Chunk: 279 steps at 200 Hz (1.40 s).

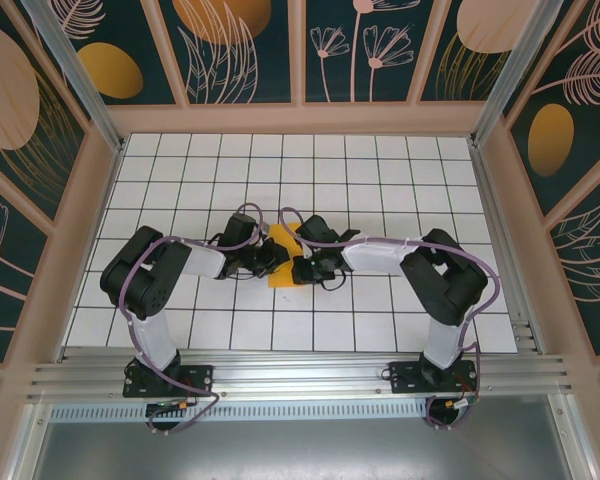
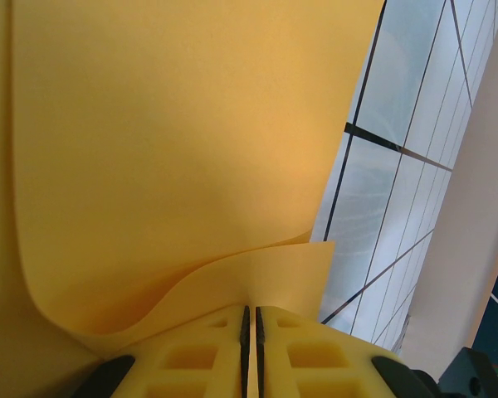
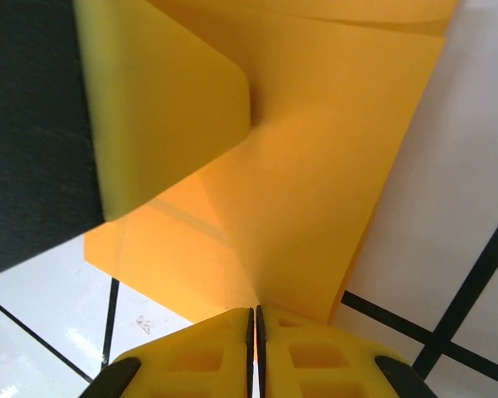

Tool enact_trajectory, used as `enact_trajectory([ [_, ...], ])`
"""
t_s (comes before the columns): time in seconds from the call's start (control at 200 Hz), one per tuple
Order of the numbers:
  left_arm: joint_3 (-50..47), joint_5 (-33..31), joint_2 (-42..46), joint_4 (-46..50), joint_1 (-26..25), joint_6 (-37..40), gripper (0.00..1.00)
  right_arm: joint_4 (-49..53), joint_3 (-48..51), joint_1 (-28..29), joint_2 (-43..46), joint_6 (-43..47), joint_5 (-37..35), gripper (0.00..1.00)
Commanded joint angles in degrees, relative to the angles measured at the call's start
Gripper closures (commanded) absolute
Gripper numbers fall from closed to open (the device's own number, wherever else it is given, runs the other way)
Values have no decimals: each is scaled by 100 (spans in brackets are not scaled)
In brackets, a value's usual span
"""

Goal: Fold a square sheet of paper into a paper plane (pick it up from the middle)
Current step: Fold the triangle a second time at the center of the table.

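This is a robotics lab test cell, not a lived-in room. A left arm [image 1: 148,290] and a right arm [image 1: 448,285], strung with purple cables [image 1: 380,243], are bolted to aluminium rails [image 1: 310,372] at the near edge of a white table [image 1: 380,170] ruled in a black grid. A pale frame [image 1: 300,118] boxes it in and holds dark printed wall panels [image 1: 230,50] of leaves, flowers and orange ovals.

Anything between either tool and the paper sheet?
Nothing visible. The left tool is slightly open at a curled edge of the sheet of paper, and the right tool is slightly open over it too.
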<state>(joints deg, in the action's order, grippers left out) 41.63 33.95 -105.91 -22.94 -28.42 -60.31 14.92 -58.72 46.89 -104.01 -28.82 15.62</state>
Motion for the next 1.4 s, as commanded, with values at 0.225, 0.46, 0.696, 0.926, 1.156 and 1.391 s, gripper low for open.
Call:
enact_trajectory([
  [0.225,-195,-618,-185,719,37,-29,86,198,399,21,49,-25,-68,88],
  [0.46,-172,-627,-211,723,39,2,86,55,845,-74,358,-131,191,88],
  [0.696,-181,-696,-160,734,39,114,86,-206,942,-172,773,-199,722,88],
  [0.926,-277,-736,-153,685,39,64,86,-229,483,-171,1141,-439,316,87],
  [1.156,-331,-783,-90,778,39,84,86,-147,76,-181,985,-633,101,84],
  [1.391,-229,-844,-99,855,39,182,86,-374,92,-203,837,-704,137,84],
])
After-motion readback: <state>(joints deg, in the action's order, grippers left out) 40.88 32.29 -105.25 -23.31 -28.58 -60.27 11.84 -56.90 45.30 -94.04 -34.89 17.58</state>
